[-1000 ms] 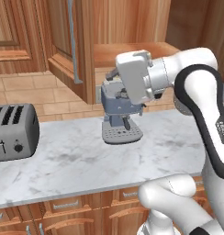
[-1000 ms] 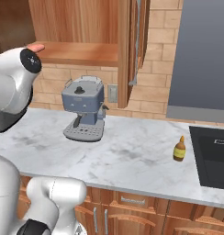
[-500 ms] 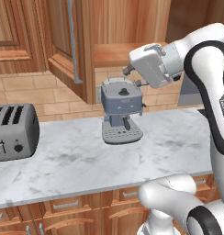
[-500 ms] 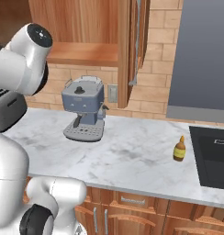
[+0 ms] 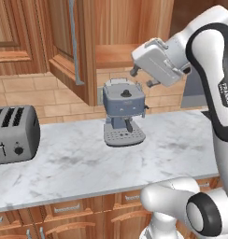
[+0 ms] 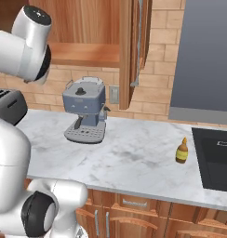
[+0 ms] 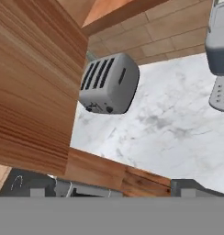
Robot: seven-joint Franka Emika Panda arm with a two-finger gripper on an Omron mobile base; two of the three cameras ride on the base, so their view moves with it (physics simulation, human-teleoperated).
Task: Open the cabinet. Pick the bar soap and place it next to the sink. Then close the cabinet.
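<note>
The cabinet (image 5: 117, 28) stands open, its left door (image 5: 64, 46) and right door (image 6: 133, 51) swung out, each with a long silver handle. The low shelf (image 6: 87, 53) looks bare; the bar soap is out of view. My gripper (image 5: 142, 78) hangs open and empty in front of the shelf's edge, just above and right of the blue-grey coffee machine (image 5: 123, 110). In the hand view the dark fingertips (image 7: 192, 186) stand far apart at the bottom, with a wooden door panel (image 7: 31, 82) close on the left. The dark sink (image 6: 217, 158) lies at the far right of the marble counter (image 6: 129, 162).
A grey toaster (image 5: 13, 135) sits at the counter's left end, also seen as the toaster (image 7: 109, 82) from the hand. A small amber bottle (image 6: 182, 151) stands just left of the sink. Drawers with short handles (image 6: 129, 203) run below the counter.
The arm has swung to the right and a little upward, carrying the hand from above the coffee machine toward the cabinet opening. The jaws have stayed open.
</note>
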